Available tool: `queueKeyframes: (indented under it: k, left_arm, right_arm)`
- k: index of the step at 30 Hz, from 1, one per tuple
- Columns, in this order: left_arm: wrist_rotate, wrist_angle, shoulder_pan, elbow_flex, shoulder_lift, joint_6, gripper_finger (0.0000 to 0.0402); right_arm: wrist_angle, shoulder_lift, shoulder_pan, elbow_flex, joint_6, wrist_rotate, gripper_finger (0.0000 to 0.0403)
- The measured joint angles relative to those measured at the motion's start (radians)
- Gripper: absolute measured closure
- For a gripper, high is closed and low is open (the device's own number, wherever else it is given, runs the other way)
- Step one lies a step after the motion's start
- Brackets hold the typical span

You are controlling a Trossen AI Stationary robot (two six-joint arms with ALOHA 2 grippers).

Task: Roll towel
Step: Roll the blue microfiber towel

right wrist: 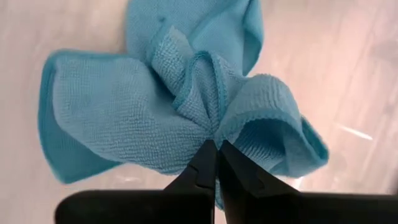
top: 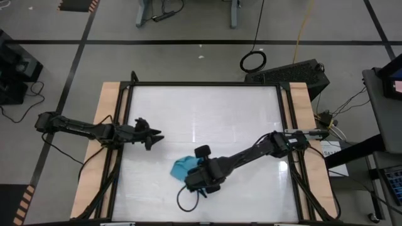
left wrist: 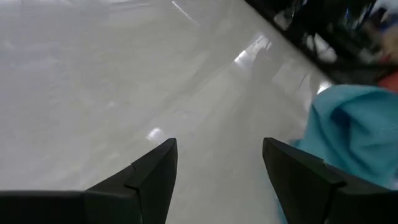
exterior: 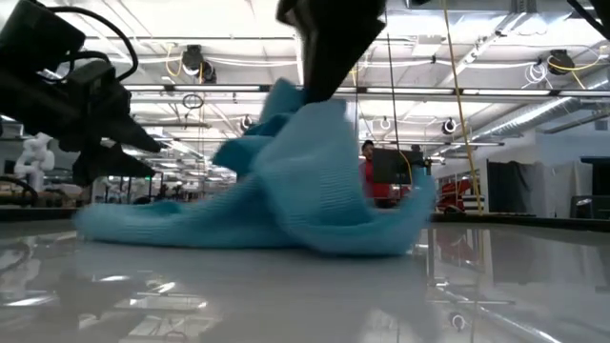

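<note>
The turquoise towel [top: 184, 166] lies crumpled on the white table [top: 207, 107], near its front middle; it also shows in the low view [exterior: 286, 186] and the right wrist view [right wrist: 155, 93]. My right gripper [right wrist: 216, 149] is above it, shut on a gathered part of the cloth. My left gripper [left wrist: 217, 155] is open and empty to the towel's left, a little above the table [top: 154, 135]; the towel's edge [left wrist: 354, 130] shows past its finger. My right gripper pinches a bunched fold of the towel [right wrist: 214, 124] between its two fingertips, several layers gathered together. The fingers come from above, pointing down. The pinched part is raised into a peak [exterior: 295, 105], while the towel's lower parts [exterior: 172, 224] lie slack on the table.
Wooden strips [top: 107, 125] and black frame rails [top: 289, 125] run along the table's left and right sides. A black cable [top: 185, 201] loops from my right gripper near the front edge. Bare table lies toward the far edge.
</note>
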Motion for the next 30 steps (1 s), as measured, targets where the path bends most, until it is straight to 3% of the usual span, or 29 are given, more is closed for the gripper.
queueKeyframes:
  k: [6,13,19,24,28,30]
  left_arm:
    - [-0.129,0.128,0.003,0.0,0.0,0.048,0.0159]
    - [-0.312,0.154,0.003,0.0,0.002,0.187,0.0159]
    - [-0.343,0.183,0.003,0.0,0.002,0.237,0.0159]
    - [-0.378,0.237,0.003,0.0,0.002,0.302,0.0159]
    - [-0.323,0.292,0.002,0.0,0.002,0.374,0.0159]
    - [-0.247,0.327,0.003,0.0,0.003,0.38,0.0159]
  right_arm:
    - [-0.149,-0.048,0.037,0.0,0.088,0.083,0.0402]
    - [-0.202,-0.104,0.042,0.0,0.169,0.078,0.0402]
    - [-0.203,-0.143,0.051,0.0,0.181,0.085,0.0402]
    - [-0.204,-0.197,0.049,0.0,0.203,0.155,0.0402]
    - [-0.189,-0.239,0.048,0.0,0.19,0.161,0.0402]
    - [-0.156,-0.262,0.049,0.0,0.168,0.159,0.0402]
